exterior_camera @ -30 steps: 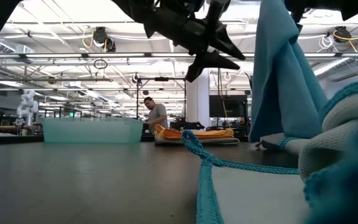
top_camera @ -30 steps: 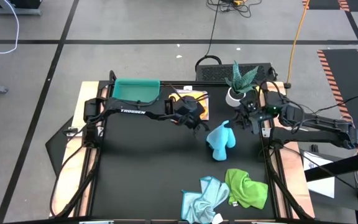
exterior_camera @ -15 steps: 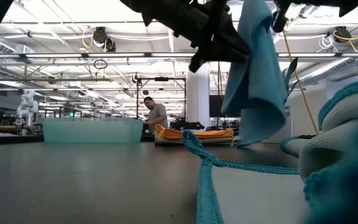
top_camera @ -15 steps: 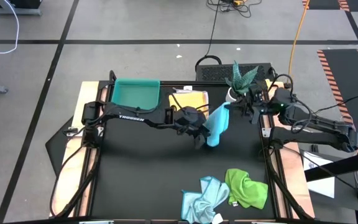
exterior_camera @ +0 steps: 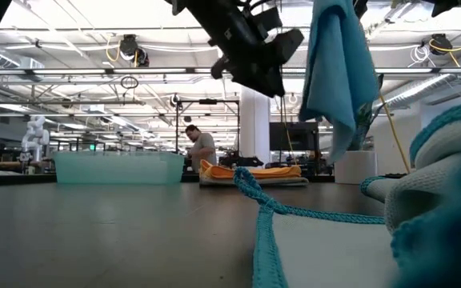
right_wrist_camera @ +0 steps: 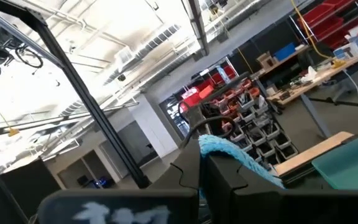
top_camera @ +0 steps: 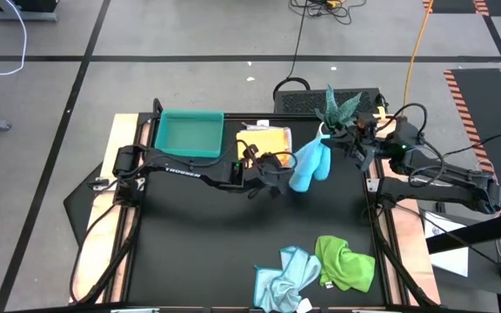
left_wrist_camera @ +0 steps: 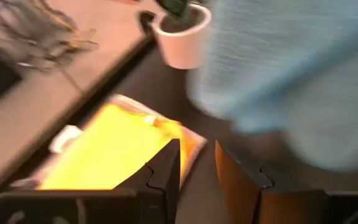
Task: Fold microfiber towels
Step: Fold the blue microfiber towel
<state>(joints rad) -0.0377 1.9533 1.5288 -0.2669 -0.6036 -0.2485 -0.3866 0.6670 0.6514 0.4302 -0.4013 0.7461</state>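
Nearest the low camera, a pale blue and white-grey heap of soft microfiber cloth [exterior_camera: 422, 200] is lying on the dark counter [top_camera: 216, 235], with a crumpled green microfiber towel [top_camera: 346, 263] just beside it in the high view; both are waiting unfolded.

Farther in, the bright blue microfiber towel [top_camera: 310, 163] is hanging in the air above the counter's far middle. The right pincer [top_camera: 348, 142] is pressed together, pinching the bright blue towel's top edge, as the tuft of blue pile between its fingers in the right wrist view shows. The left pincer [left_wrist_camera: 196, 163] is hovering beside the hanging cloth with its fingers slightly spread and nothing between them.

To do this step well, the left pincer should be catching a free lower corner, not a bunched fold, so the two arms can be drawing the cloth out flat before lowering it to bare counter well apart from the other cloths.

The bright blue towel's long axis is running near vertical, its free end pointing down toward the counter, the drape gathered and narrow.

Beyond it, a folded yellow-orange microfiber towel [top_camera: 268, 141] is lying flat at the far edge, beside the rigid teal rectangular tray [top_camera: 190, 134] and a small white pot holding a spiky green plant [top_camera: 329, 117].
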